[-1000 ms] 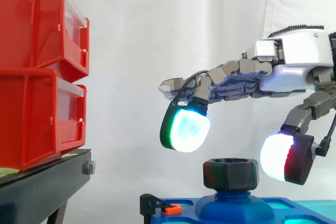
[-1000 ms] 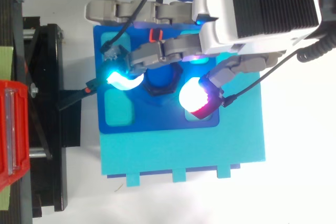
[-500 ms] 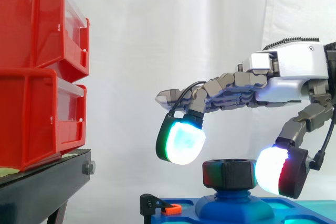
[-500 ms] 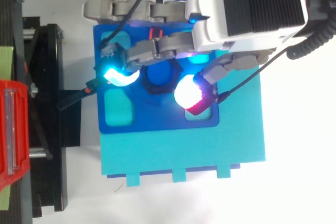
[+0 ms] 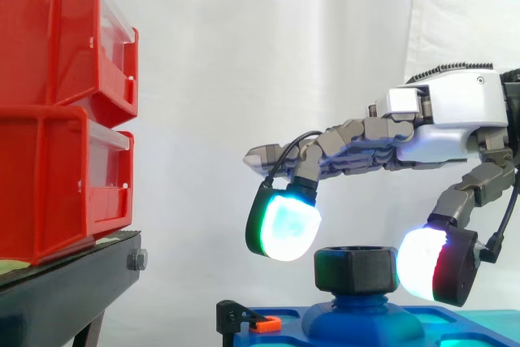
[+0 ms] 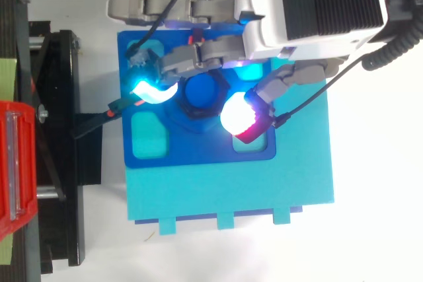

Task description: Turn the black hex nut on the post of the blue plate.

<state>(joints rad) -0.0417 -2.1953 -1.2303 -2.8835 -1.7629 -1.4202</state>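
Note:
The black hex nut [image 5: 357, 270] sits on the blue post [image 6: 201, 92] of the blue plate [image 6: 198, 153]. My hand [image 5: 455, 111] reaches in from the right, above the nut. Its thumb pad [image 5: 431, 264], glowing white and red, lies against the nut's right side. One curled finger's pad [image 5: 284, 227], glowing cyan and green, meets the nut's upper left edge. From above, these two pads [image 6: 153, 90] [image 6: 239, 115] flank the nut [image 6: 192, 111], pinching it. The other fingers stretch out straight above the plate's far edge.
Two stacked red bins [image 5: 65, 111] stand on a black stand [image 5: 73, 282] to the left. A small black clip with an orange tab [image 5: 258, 324] sits at the plate's left edge. The blue plate rests on a larger cyan base [image 6: 231, 196].
The hand came down from above the nut. Its thumb pad swung in against the nut's right side, and the curled finger's pad shifted down and slightly left, beside the nut's left edge.

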